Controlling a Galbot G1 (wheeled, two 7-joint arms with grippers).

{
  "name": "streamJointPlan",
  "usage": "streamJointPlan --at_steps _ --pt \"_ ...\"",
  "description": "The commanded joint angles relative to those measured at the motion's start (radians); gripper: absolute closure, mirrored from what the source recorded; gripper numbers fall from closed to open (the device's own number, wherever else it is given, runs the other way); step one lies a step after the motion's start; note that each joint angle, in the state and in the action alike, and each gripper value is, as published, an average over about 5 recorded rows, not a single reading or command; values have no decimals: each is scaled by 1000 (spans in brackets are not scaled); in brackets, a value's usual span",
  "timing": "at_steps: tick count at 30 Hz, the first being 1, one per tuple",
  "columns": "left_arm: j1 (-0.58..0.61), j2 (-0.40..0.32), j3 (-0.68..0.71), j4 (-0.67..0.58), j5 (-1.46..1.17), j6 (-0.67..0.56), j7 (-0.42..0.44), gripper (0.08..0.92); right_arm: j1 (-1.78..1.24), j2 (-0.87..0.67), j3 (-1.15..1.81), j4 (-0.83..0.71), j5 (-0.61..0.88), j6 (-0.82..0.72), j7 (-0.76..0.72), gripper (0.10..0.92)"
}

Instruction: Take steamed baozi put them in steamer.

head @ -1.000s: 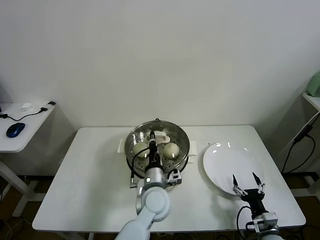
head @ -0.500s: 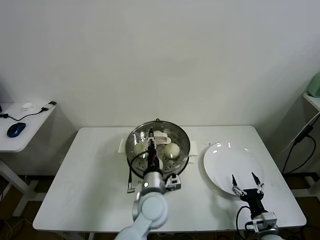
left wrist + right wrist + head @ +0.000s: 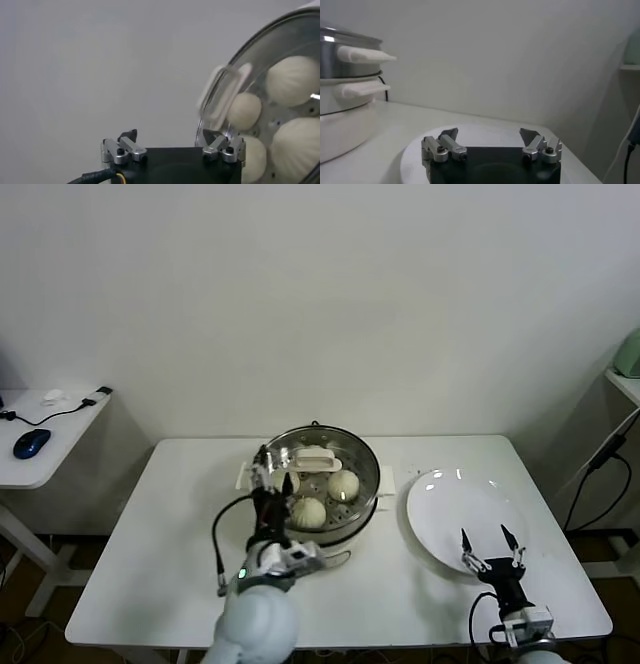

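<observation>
With every baozi in the steamer, the left gripper hangs wide-jawed and empty at its rim, while the right gripper idles, also wide-jawed, over the bare white plate.

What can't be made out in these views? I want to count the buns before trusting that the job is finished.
- Head view: the left gripper covers part of the steamer; only three steamed baozi show clearly, a fourth is not sure.
- Left wrist view: the frame edge cuts off the steamer; baozi show only in part.
- Right wrist view: the right gripper hides the middle of the plate; the steamer's inside is not visible.
</observation>
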Motion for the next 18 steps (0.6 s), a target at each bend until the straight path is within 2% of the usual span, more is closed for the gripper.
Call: streamJointPlan --at_steps 1,6,10,14,18 --pt "173 42 -518 -83 -1007 -680 -202 177 13 13 -3 3 35 37 -7 203" --pt "217 108 -634 53 -1251 -750 -183 177 16 19 -9 -5 31 35 -4 203" --pt "237 144 -613 204 -1311 -825 -171 177 16 23 -10 -16 34 29 -4 203" --pt "230 150 -564 354 -1298 -897 -159 177 18 23 -11 -25 38 26 -6 203" --pt "220 143 -541 428 -1275 -935 -151 177 22 21 -13 -26 37 26 -7 203"
